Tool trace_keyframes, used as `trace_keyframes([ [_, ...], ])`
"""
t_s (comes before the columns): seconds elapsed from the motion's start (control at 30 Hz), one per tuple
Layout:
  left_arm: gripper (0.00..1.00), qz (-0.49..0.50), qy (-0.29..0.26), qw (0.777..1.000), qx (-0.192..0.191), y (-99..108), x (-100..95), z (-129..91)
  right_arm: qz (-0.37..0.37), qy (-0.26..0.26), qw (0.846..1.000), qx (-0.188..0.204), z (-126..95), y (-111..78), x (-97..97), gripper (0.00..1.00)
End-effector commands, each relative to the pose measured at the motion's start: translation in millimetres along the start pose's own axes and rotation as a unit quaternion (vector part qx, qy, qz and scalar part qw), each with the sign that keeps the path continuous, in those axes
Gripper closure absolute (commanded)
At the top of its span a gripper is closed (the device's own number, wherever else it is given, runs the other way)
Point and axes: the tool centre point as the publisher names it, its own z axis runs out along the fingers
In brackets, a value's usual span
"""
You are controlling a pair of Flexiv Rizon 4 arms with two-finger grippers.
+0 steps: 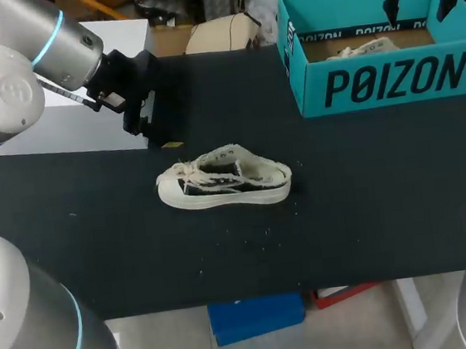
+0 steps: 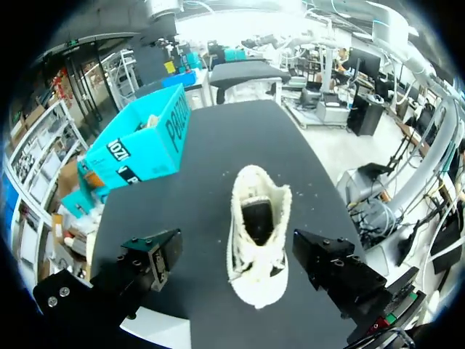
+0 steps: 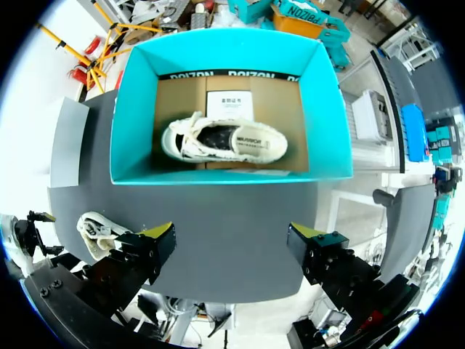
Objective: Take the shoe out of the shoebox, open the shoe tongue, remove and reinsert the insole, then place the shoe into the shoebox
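Your right wrist view alone shows a shoe (image 3: 224, 139) lying whole in the box (image 3: 132, 109); head view, centre: second shoe (image 1: 223, 178). Wide open, empty: left gripper (image 2: 237, 252), right gripper (image 3: 231, 238).

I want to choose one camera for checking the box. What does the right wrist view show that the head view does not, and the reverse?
Only right wrist: the boxed shoe whole, seen from above, and a white card beside it on the box floor. Only head: the table shoe whole, standing on its sole. Both: the box, the table, and at least part of each shoe.
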Motion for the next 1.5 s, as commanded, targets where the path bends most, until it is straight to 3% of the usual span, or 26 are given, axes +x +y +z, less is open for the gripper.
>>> trace_keyframes([
  [0.03, 0.0, -0.005, 0.012, 1.0, 0.012, 5.5, 1.8, 4.0, 0.0, 0.0, 1.0, 0.0, 0.3, 0.3, -0.2, 0.0],
  [0.37, 0.0, -0.013, 0.02, 1.0, 0.015, -7.3, 37.9, -1.0, 0.0, 0.0, 1.0, 0.0, 0.3, 0.3, -0.2, 0.0],
  [0.8, 0.0, -0.067, -0.02, 0.997, 0.025, -1.1, 90.7, 2.6, 0.0, 0.0, 1.0, 0.0, 0.3, 0.3, -0.2, 0.0],
  [1.03, 0.0, -0.081, -0.03, 0.996, 0.03, 1.5, 93.5, -0.4, 0.0, 0.0, 1.0, 0.0, 0.3, 0.3, -0.2, 0.0],
  [1.5, 0.0, -0.059, 0.002, 0.998, 0.033, 5.3, 88.8, -3.2, 0.0, 0.0, 1.0, 0.0, 0.3, 0.3, -0.2, 0.0],
])
